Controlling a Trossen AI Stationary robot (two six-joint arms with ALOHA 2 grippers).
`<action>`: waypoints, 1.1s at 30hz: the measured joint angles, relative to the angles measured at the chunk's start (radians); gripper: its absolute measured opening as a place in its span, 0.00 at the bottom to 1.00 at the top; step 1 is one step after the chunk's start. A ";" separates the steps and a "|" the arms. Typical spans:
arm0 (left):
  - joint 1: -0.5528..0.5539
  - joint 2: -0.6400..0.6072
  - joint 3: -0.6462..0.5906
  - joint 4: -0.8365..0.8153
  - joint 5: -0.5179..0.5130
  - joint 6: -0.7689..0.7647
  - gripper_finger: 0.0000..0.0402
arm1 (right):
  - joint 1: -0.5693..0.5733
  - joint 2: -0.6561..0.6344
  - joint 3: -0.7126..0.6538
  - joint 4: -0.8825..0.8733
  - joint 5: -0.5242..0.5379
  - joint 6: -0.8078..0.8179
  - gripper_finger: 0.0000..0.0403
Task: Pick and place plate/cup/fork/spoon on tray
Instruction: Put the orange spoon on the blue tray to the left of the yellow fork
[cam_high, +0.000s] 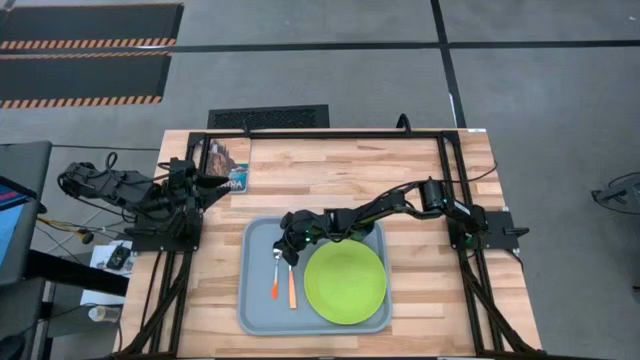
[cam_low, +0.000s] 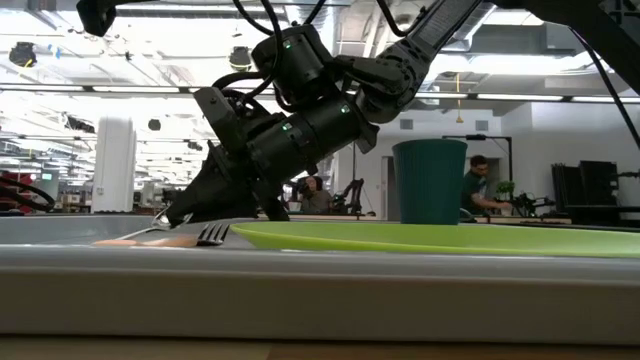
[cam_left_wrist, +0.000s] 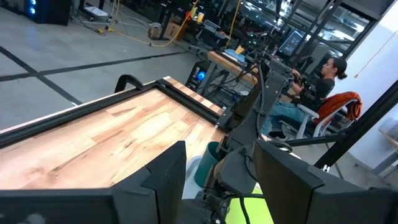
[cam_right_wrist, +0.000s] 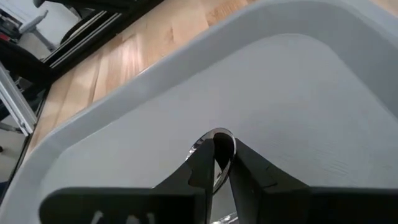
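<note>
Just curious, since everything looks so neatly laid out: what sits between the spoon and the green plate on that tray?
The fork, orange handle toward the tray's near edge, lies between the spoon and the plate, clearest in the high view.

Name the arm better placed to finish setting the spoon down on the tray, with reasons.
Right. The right gripper is over the tray, its jaws slightly apart around the spoon. The left gripper waits at the table's left edge, off the tray.

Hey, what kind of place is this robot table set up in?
Probably a robotics lab in an open workspace: a person sits at a desk with monitors, and hazard-striped floor mats lie beyond the table.
</note>
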 joint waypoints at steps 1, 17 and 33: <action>0.000 0.000 0.000 0.000 -0.002 0.000 0.43 | 0.000 0.000 0.000 -0.001 0.000 0.000 0.17; 0.000 0.000 0.000 0.000 -0.007 0.011 0.43 | -0.009 0.000 0.000 0.000 0.000 0.002 0.27; 0.000 0.000 0.000 0.000 -0.007 0.011 0.43 | -0.009 0.000 0.000 0.001 0.000 0.000 0.40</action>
